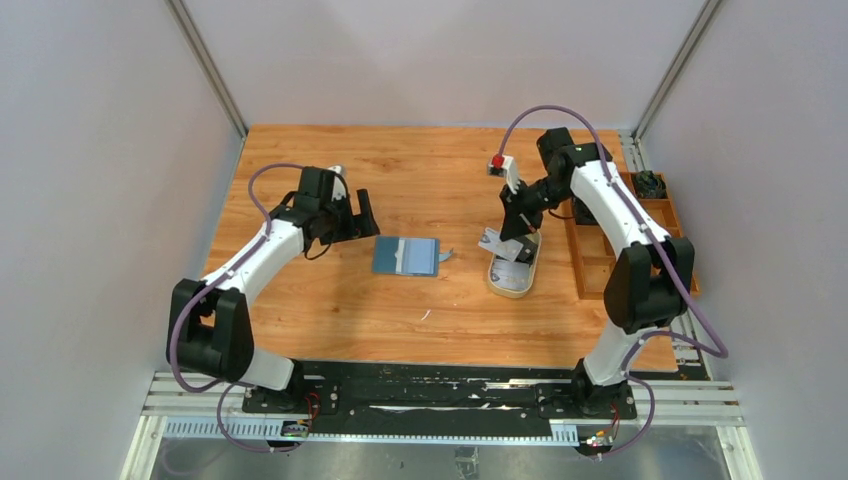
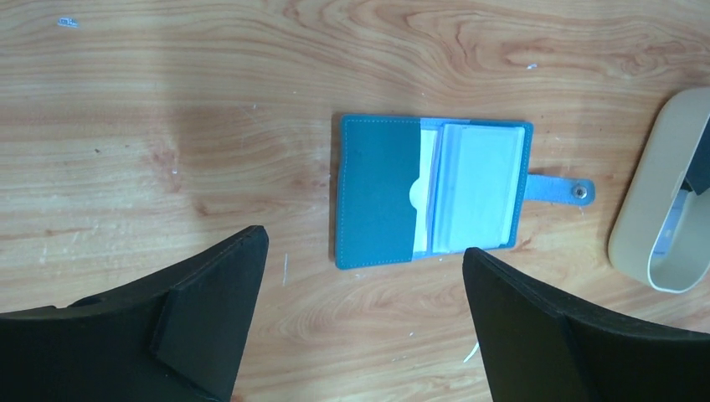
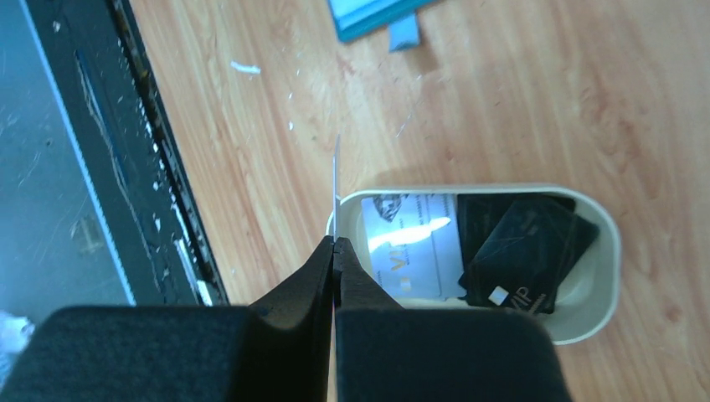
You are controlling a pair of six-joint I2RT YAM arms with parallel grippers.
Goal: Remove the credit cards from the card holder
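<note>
The teal card holder (image 1: 405, 256) (image 2: 377, 201) lies open and flat on the wooden table, its snap tab (image 2: 563, 190) pointing toward the beige tray. Pale clear sleeves (image 2: 477, 193) fill its right half; whether a card sits in them I cannot tell. My left gripper (image 1: 352, 215) (image 2: 364, 247) hovers open just left of the holder, touching nothing. My right gripper (image 1: 518, 240) (image 3: 335, 241) is shut on a thin whitish-grey credit card (image 1: 496, 243) (image 3: 336, 180), seen edge-on, above the tray's far end. In the tray lie a whitish card (image 3: 410, 243) and black cards (image 3: 519, 251).
The beige oval tray (image 1: 512, 287) (image 3: 607, 276) (image 2: 657, 243) sits right of the holder. A wooden compartment box (image 1: 600, 245) stands along the table's right edge. A black mounting rail (image 1: 430, 385) (image 3: 134, 167) runs along the near edge. Grey walls enclose the table.
</note>
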